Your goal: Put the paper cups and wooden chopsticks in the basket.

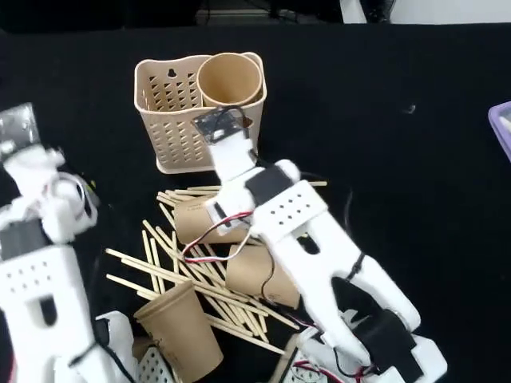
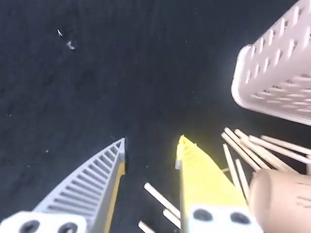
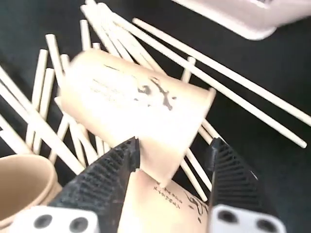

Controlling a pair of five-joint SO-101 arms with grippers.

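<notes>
Basket [image 1: 172, 120] stands on the black table [image 1: 399, 159] with one paper cup [image 1: 230, 80] upright inside. Other cups [image 1: 180, 327] and loose chopsticks [image 1: 184, 271] are heaped just beside the basket, on the arms' side. Right hand [image 3: 172, 150] is open, straddling a lying cup [image 3: 141, 107] near the basket. Left hand [image 2: 151, 141] is open and empty, over bare table beside the basket.

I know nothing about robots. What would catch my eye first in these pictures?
A messy heap of wooden chopsticks and tipped-over paper cups sprawls across the middle of the black table. Just behind it stands a beige basket with one cup already inside. The right arm leans over the heap, its open jaws poised at a lying cup.
</notes>
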